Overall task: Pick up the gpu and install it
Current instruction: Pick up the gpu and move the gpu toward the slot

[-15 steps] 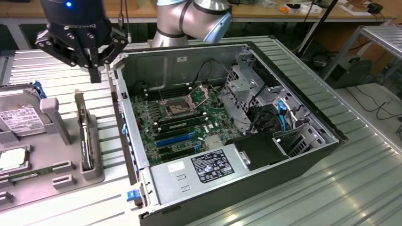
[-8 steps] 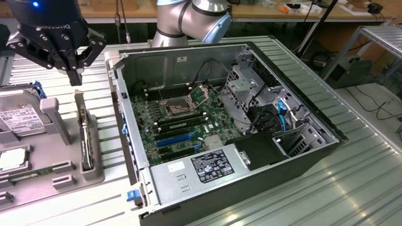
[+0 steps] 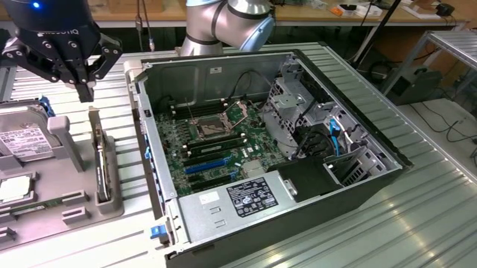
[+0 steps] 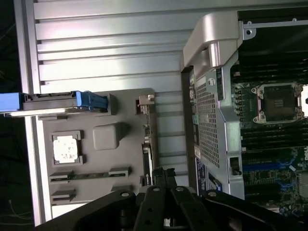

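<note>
Black end effector (image 3: 86, 95) closed, above gpu (image 3: 100, 162)

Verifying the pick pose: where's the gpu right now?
Exterior view's left: the gpu stands on edge in the grey holder, between the hard drive and the open PC case, with the shut gripper hanging by its far end.

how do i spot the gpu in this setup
Start at the open computer case; on the exterior view's left sits a grey holder tray. The gpu is the thin card standing on edge in the tray's slot nearest the case, unlike the boxy hard drive with its white label.
</note>
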Robot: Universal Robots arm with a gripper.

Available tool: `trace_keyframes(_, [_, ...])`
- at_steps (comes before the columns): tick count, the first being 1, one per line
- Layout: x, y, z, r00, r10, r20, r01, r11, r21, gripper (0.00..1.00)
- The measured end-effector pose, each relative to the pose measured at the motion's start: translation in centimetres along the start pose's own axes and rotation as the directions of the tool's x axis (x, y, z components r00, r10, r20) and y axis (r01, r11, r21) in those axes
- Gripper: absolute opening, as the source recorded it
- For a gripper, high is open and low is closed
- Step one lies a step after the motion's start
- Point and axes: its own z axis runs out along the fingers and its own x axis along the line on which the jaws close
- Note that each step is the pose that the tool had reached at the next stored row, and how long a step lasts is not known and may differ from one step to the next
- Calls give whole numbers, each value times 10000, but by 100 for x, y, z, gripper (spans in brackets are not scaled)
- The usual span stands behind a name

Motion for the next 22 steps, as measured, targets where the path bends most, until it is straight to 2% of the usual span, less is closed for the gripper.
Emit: trace_keyframes(22, [177,-13,-5,10000,1,0,-1,10000,0,11])
